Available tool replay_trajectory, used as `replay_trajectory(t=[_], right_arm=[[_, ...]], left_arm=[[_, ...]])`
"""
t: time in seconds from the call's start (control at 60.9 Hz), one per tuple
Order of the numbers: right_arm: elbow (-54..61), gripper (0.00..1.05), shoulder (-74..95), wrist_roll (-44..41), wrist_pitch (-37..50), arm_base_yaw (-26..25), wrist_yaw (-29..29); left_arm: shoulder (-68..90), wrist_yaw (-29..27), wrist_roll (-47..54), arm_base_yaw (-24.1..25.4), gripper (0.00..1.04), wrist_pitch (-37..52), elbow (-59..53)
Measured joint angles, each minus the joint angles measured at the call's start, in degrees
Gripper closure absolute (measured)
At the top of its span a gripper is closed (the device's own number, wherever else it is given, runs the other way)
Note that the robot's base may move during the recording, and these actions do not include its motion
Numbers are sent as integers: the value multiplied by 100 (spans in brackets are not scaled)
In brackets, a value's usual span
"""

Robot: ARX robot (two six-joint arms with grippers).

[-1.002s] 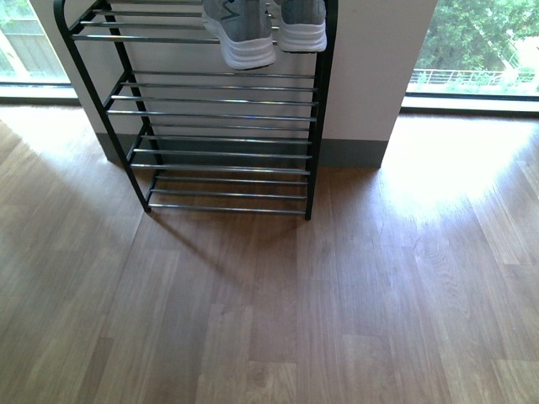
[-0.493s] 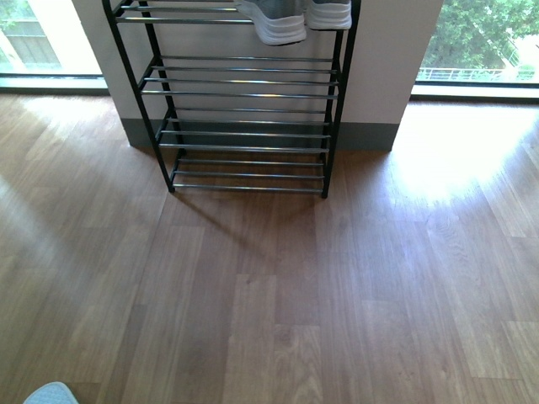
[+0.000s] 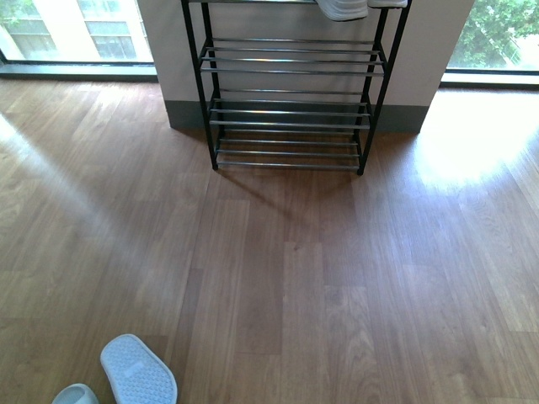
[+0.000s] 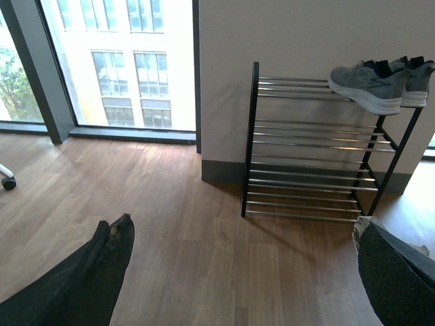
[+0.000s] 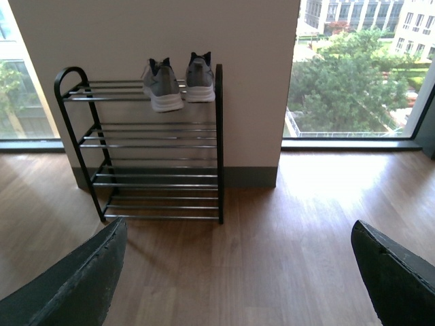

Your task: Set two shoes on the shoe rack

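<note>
The shoe rack (image 3: 290, 71) stands against the wall, black-framed with chrome bars; it also shows as the shoe rack (image 4: 312, 146) and the shoe rack (image 5: 153, 146). Two grey sneakers (image 5: 174, 81) sit side by side at one end of its top tier, heels pointing outward; in the left wrist view they are the sneakers (image 4: 380, 81), and only their white soles (image 3: 341, 8) show in the front view. Two pale blue slides (image 3: 137, 370) lie on the floor near me at lower left. My left gripper (image 4: 245, 272) and right gripper (image 5: 238, 272) are open, empty, well back from the rack.
Wood plank floor (image 3: 337, 278) stretches between me and the rack. Floor-to-ceiling windows (image 5: 353, 68) flank the wall pillar on both sides. A white chair caster (image 4: 5, 178) sits at the floor's edge in the left wrist view.
The front view has drawn back and swung left: the rack has shrunk and shifted up and right, and the pale blue slides have come into view at lower left.
</note>
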State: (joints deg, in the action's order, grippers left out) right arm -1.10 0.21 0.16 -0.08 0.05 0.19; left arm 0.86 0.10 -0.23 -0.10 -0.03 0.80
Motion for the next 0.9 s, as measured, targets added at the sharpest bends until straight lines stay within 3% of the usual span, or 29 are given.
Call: replay_trajectory(t=[0.903], right_arm=[[2, 9, 0, 0, 0, 0, -24]], left_arm=[[0, -24, 0, 0, 9, 0, 0]])
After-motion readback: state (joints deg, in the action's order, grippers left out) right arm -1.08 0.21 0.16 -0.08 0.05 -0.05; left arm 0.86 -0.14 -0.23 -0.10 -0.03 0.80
